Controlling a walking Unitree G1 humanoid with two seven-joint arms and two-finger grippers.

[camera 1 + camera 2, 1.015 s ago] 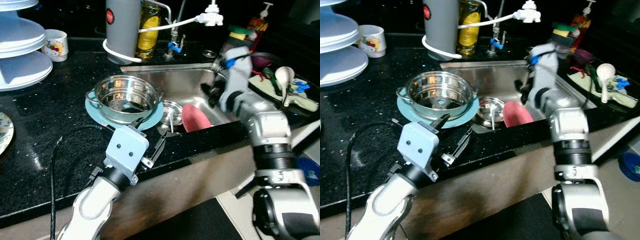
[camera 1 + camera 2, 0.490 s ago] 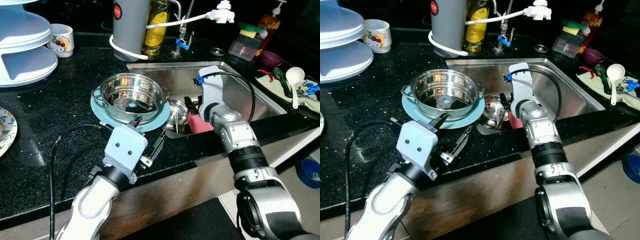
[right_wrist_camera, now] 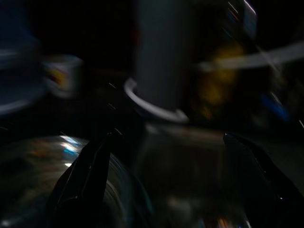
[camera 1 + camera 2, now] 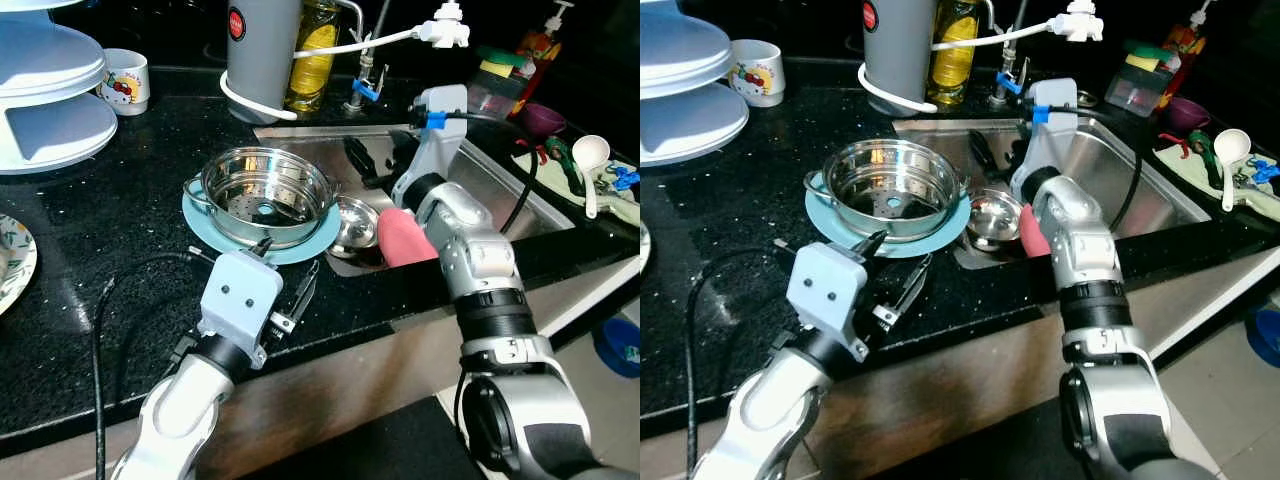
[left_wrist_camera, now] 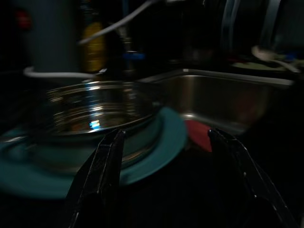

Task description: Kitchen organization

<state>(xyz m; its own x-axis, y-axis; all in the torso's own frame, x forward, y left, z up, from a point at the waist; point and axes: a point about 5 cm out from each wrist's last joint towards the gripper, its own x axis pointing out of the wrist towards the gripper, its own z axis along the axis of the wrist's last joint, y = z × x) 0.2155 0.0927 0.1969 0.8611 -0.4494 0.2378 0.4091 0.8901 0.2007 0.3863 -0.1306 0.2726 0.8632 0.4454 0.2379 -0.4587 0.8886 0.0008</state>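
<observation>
- Plainly, in the left eye view, the shiny steel steamer pot with a perforated bottom [image 4: 262,193] sits on a round teal plate [image 4: 305,245] on the black speckled counter [image 4: 120,240], just beside the steel sink [image 4: 480,190]. I judge the pot stiff, light and slippery, best taken by its rim or a side handle; the plate under it may slide.
- The left gripper [image 4: 285,285] hovers over the counter in front of the plate, its fingers spread and empty.
- The right gripper [image 4: 375,160] reaches over the sink behind a small steel bowl [image 4: 352,222] and a pink rounded object [image 4: 405,238]; its fingers are apart, holding nothing.
- In the right eye view, a grey cylinder with a white cord [image 4: 898,45], a yellow bottle [image 4: 952,40] and a printed white mug [image 4: 757,72] crowd the back.
- In the left wrist view, both fingers [image 5: 102,164] frame the plate's edge.
- The right wrist view is dark and blurred; its fingers [image 3: 85,175] stand wide.
</observation>
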